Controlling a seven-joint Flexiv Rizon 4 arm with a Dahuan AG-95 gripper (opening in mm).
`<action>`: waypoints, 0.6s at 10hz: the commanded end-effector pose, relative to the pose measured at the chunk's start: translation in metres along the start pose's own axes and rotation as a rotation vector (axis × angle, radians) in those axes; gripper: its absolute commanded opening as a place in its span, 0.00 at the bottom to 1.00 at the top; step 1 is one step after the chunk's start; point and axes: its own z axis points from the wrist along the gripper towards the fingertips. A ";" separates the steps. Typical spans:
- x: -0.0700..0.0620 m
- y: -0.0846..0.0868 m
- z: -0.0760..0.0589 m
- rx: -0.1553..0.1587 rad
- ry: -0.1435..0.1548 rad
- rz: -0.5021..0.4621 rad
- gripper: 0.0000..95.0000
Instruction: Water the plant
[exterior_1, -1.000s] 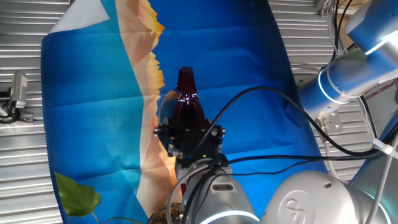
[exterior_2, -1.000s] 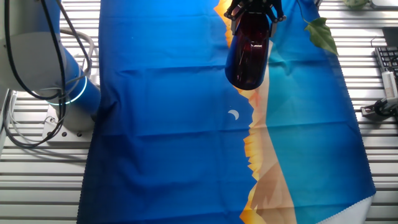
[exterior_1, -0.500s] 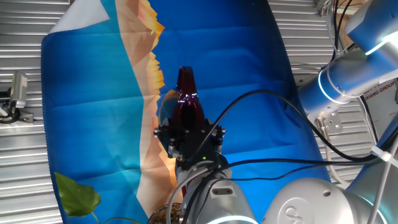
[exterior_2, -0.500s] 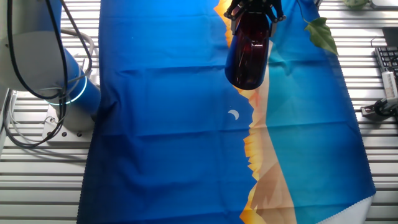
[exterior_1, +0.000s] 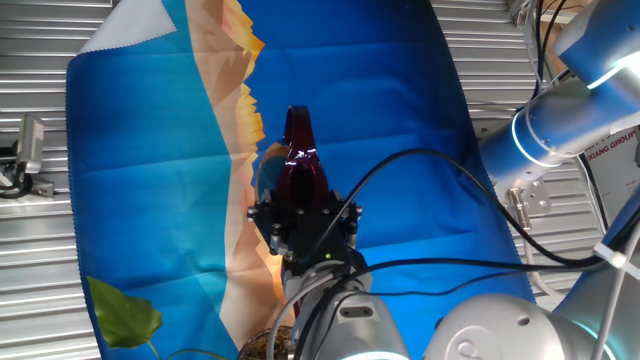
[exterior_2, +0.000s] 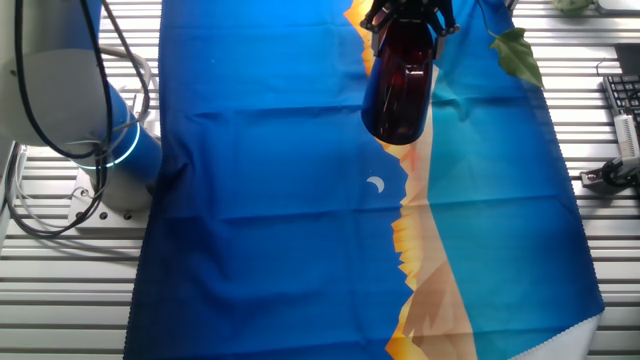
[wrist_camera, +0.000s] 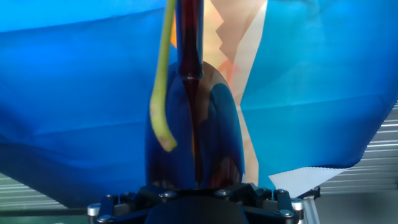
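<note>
My gripper (exterior_1: 305, 222) is shut on the base of the dark red watering vessel (exterior_1: 300, 165) and holds it above the blue cloth, with its neck pointing away from the hand. In the other fixed view the gripper (exterior_2: 406, 14) is at the top edge with the vessel (exterior_2: 400, 85) below it. The hand view looks along the vessel (wrist_camera: 198, 130); the fingers are hidden behind the gripper body (wrist_camera: 196, 198). A yellow-green curved stalk (wrist_camera: 163, 93) crosses in front of the vessel. Of the plant, one green leaf (exterior_1: 125, 315) and the pot rim (exterior_1: 262, 346) show at the bottom edge; a leaf (exterior_2: 518, 50) also shows in the other fixed view.
A blue cloth (exterior_1: 380, 110) with an orange and beige mountain print covers the slatted metal table (exterior_1: 40, 250). The arm's base (exterior_2: 100, 150) stands at the cloth's side. Black cables (exterior_1: 430, 165) loop over the cloth. A small device (exterior_1: 25, 150) and a keyboard (exterior_2: 625, 100) lie off the cloth.
</note>
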 end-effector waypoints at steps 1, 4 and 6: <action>0.001 -0.001 -0.001 -0.003 0.017 -0.005 0.00; 0.000 -0.001 -0.001 -0.009 0.032 -0.011 0.00; 0.000 -0.001 -0.001 -0.013 0.039 -0.012 0.00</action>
